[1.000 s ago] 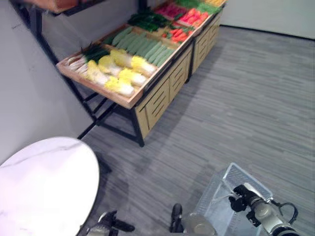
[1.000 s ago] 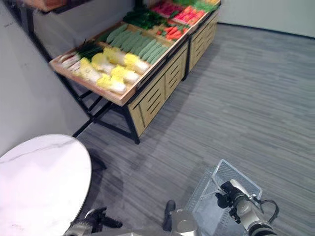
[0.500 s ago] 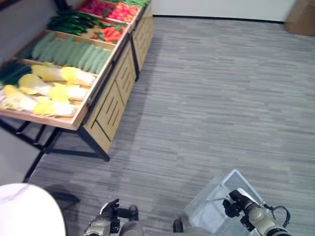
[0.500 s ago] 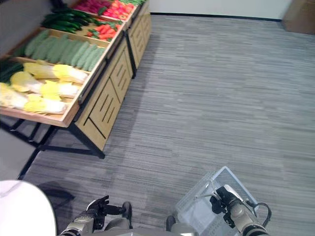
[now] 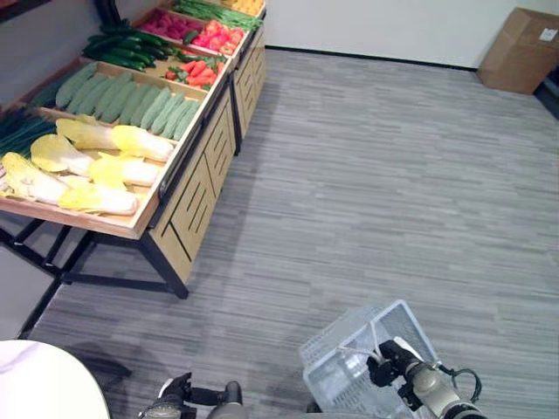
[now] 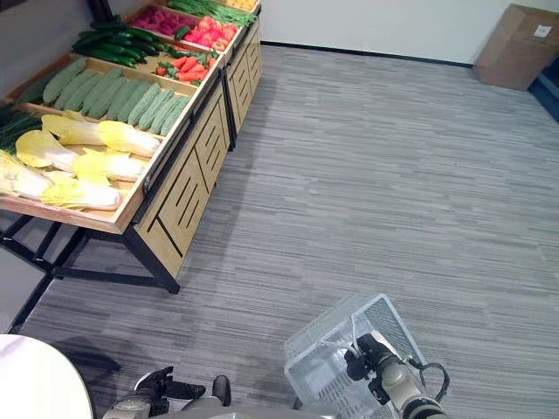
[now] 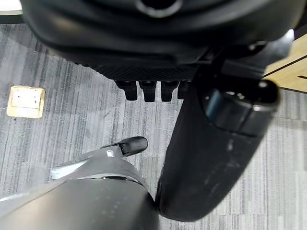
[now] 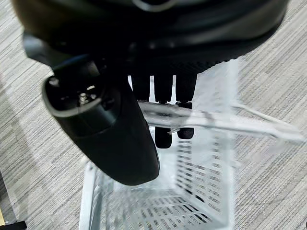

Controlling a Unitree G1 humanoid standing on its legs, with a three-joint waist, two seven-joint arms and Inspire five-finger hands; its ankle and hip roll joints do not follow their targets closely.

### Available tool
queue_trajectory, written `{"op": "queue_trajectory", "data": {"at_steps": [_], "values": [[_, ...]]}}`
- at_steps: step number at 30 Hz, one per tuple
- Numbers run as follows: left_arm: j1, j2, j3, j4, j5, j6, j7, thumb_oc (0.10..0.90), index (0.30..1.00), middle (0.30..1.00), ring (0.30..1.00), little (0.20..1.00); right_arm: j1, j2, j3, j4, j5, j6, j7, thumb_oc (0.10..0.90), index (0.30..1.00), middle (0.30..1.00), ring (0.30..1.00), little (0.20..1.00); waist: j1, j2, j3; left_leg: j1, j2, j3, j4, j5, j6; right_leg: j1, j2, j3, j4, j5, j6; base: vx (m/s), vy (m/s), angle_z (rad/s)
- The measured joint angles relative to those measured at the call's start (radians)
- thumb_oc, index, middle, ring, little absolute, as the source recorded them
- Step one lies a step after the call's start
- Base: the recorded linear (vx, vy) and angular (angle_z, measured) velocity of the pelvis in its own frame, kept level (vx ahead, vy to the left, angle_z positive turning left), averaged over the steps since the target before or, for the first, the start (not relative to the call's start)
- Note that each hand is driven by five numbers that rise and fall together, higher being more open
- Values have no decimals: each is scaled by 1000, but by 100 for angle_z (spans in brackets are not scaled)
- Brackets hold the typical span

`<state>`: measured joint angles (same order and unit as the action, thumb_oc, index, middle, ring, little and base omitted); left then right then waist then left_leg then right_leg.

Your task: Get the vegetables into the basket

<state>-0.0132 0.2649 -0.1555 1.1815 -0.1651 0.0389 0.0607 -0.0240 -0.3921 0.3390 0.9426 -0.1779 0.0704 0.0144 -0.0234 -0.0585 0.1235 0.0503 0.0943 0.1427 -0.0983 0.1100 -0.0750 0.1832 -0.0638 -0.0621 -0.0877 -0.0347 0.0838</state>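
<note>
Two hands low at near edge: right hand [image 8: 120, 139] w/ fingers curled round the handle [image 8: 211, 120] of the basket [image 5: 349, 349], near right. Left hand [image 6: 153, 387] near left, fingers relaxed, holding nothing. Veg [image 5: 105, 157] on stand [image 5: 188, 205], far left. Box [image 5: 520, 48] far right.

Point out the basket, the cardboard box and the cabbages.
basket [image 5: 395, 315]: left eye view, far rim.
cardboard box [image 5: 520, 51]: left eye view, front face.
cabbages [image 6: 112, 136]: right eye view, middle of one head.
</note>
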Motion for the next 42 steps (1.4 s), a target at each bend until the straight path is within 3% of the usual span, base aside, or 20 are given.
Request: {"op": "queue_trajectory", "data": {"at_steps": [23, 42], "values": [[21, -4, -4, 3, 20, 3, 7, 900, 1000, 1000, 1000, 1000, 45, 38, 0, 48, 14, 9, -17, 400, 300, 300, 300, 300, -7, -7, -45, 2, -8, 9, 0, 12, 12, -2, -10, 8, 1, 6, 5, 4, 17, 0], [18, -4, -4, 3, 28, 4, 8, 900, 1000, 1000, 1000, 1000, 38, 39, -1, 46, 27, 7, -22, 400, 300, 300, 300, 300, -16, -9, -44, -5, -8, 49, 0, 4, 14, -32, -15, 48, 2, 8, 10, 13, 31, -6]]}}
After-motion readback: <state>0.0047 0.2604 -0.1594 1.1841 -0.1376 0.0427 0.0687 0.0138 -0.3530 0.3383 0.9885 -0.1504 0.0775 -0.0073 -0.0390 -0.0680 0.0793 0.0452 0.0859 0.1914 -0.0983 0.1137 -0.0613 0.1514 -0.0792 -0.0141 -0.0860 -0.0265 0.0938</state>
